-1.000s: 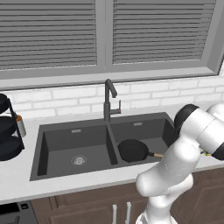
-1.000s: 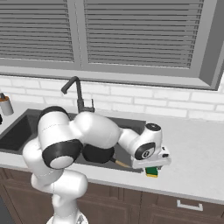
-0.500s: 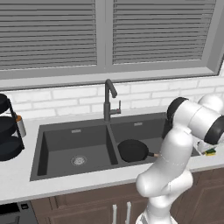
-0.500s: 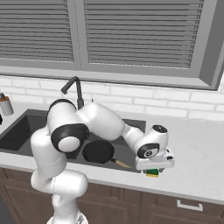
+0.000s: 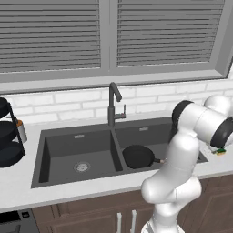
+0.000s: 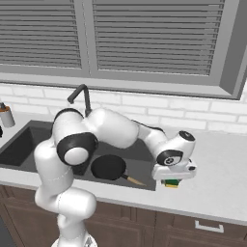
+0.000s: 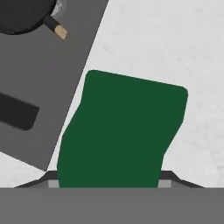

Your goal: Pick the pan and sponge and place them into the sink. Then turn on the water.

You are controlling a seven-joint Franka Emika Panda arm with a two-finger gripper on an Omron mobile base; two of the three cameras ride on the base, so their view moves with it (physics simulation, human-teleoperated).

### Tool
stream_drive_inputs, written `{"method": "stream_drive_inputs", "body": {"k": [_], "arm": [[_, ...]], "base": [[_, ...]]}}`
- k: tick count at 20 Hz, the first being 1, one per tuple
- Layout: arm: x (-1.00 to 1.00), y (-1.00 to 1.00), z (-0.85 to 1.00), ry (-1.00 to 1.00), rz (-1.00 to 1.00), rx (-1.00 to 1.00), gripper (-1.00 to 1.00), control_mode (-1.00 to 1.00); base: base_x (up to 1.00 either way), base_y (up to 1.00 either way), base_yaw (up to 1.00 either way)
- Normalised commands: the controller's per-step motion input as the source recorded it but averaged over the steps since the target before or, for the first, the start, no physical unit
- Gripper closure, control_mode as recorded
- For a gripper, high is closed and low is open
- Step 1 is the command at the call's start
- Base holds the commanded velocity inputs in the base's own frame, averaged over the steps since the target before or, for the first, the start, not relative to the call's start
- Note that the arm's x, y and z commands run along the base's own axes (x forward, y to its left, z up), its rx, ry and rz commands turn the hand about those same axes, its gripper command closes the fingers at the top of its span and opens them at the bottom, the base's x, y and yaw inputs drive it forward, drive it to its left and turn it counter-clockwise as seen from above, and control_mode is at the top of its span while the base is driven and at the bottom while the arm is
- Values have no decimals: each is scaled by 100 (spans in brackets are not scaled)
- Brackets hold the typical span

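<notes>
The black pan (image 5: pixel 139 156) lies in the right basin of the dark grey sink (image 5: pixel 59 150), its tan-tipped handle (image 6: pixel 136 182) pointing toward the counter. Just above the counter right of the sink hangs the sponge (image 6: pixel 171 183), green top up, with my gripper (image 6: pixel 172 177) down over it. In the hand view the green sponge (image 7: pixel 122 131) sits between my fingertips (image 7: pixel 168 178), which touch its two sides; the gripper (image 7: pixel 108 181) is shut on it. The pan (image 7: pixel 22 15) shows at the top left there. No water runs from the dark faucet (image 5: pixel 112 102).
A rack with black round tiers (image 5: pixel 7 136) and a small bottle (image 5: pixel 20 131) stand on the counter left of the sink. The white brick wall and window sill run behind the faucet. My own elbow (image 6: pixel 77 147) hangs over the sink's front edge.
My elbow and upper arm have swung round while the hand rose a little with the sponge at the sink's right edge. The pan has not moved.
</notes>
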Motion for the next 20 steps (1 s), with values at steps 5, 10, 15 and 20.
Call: {"method": "stream_drive_inputs", "body": {"k": [5, 10, 15, 20], "arm": [[0, 100, 46, -22, 8, -15, 100, -100], [2, 100, 15, -1, 8, -31, 100, -100], [16, 100, 0, 3, 8, -21, 100, -100], [48, 95, 0, 14, 5, -5, 100, -100]], "base": [[0, 0, 0], [0, 0, 0], [0, 0, 0], [0, 0, 0]]}}
